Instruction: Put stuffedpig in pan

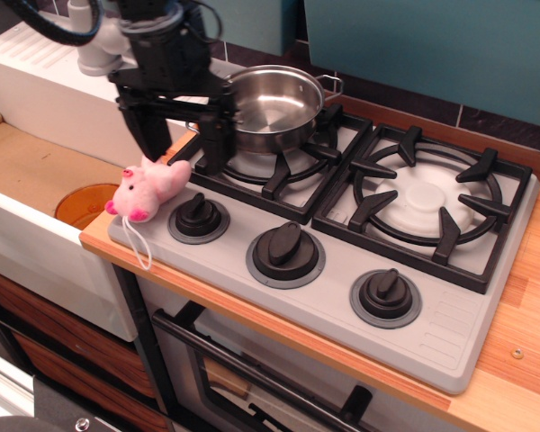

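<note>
Single view only, looking down at a slant from above and in front of the stove (450, 333), toward the teal back wall (432, 45) along the top of the frame. Set fairly close, with the stovetop running diagonally from upper left to lower right and filling most of the picture. Cuts off the arm at the upper left edge and the oven door (252, 378) at the bottom.

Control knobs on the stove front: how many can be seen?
3. The left knob sits beside the stuffedpig, the middle knob is below the gap between both burners, the right knob is nearest the wooden counter.
</note>
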You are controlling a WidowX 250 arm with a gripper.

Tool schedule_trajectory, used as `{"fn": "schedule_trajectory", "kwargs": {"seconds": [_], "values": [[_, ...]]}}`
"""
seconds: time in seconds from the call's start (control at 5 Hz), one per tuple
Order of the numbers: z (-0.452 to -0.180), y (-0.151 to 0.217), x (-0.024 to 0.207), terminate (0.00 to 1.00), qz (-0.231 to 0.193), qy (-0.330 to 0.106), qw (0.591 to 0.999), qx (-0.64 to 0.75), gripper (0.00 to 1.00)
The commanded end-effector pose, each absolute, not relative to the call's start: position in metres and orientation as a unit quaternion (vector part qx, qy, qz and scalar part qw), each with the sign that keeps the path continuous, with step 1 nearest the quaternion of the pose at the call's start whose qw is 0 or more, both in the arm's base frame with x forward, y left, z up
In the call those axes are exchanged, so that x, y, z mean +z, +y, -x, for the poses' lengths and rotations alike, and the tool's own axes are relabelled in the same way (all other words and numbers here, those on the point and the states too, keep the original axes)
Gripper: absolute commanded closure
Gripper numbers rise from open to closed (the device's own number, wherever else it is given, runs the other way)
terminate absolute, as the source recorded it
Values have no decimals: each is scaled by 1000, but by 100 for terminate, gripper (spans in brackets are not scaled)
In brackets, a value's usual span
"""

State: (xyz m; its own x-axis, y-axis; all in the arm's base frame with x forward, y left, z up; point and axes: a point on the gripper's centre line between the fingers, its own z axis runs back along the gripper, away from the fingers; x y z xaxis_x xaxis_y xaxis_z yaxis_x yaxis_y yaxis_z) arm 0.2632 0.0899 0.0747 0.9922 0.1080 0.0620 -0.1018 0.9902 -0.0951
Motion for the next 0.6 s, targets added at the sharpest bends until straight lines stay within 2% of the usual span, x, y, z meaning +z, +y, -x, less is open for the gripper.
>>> {"fn": "schedule_trajectory", "kwargs": {"seconds": [0.0, 0.4], "values": [[-265, 138, 82, 0, 15, -72, 996, 41, 0], [-258, 158, 70, 0, 16, -83, 996, 39, 0]]}}
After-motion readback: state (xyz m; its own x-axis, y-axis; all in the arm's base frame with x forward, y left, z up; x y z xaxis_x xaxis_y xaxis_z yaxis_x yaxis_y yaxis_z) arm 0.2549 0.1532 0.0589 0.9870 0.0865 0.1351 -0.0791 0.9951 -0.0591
